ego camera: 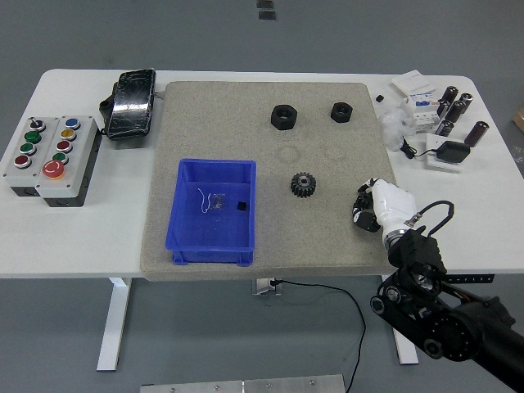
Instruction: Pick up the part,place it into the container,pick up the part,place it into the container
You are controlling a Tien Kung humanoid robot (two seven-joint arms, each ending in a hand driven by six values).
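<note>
A dark toothed gear [303, 184] lies on the beige mat [327, 237], right of the blue container [184, 246]. Two black hex nuts [283, 117] [341, 112] sit at the mat's far side. The container holds a small black piece [241, 205] and a bit of wire. My right hand [366, 207], white with black fingertips, rests on the mat's right edge, about a hand's width right of the gear, fingers curled and holding nothing. The left arm is out of view.
A button box [49, 155] stands at the far left, a black wrapped object [131, 102] behind it. Small white parts, black cylinders [454, 106] and a black puck lie at the back right. A cable hangs below the table's front edge.
</note>
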